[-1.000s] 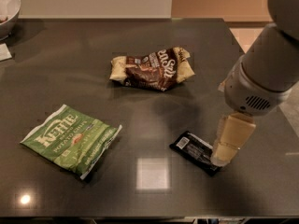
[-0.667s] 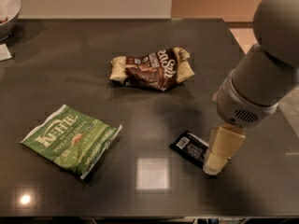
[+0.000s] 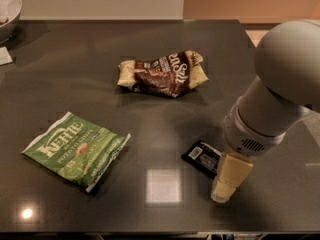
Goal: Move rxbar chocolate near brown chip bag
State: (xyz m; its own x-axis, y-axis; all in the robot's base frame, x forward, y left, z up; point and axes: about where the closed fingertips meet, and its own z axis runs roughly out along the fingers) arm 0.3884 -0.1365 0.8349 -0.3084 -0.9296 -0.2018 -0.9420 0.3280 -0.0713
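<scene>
The rxbar chocolate [image 3: 201, 157] is a small flat black wrapper with a white label patch, lying on the dark table at the front right. The brown chip bag [image 3: 162, 73] is wrinkly, dark brown with cream ends, lying at the table's middle, well apart from the bar. My gripper [image 3: 227, 184] hangs from the grey arm at the right. It stands right over the bar's right end and hides that end. Its cream finger reaches down to the table surface just in front of the bar.
A flat green Kettle chips bag [image 3: 75, 149] lies at the front left. A white bowl [image 3: 9, 11] stands at the back left corner, with a small paper [image 3: 4, 55] beside it. The table's front edge [image 3: 150, 231] runs close below the gripper.
The arm has swung left and down, bringing the gripper from the bar's right side to over its right end. The bar and both bags have not moved.
</scene>
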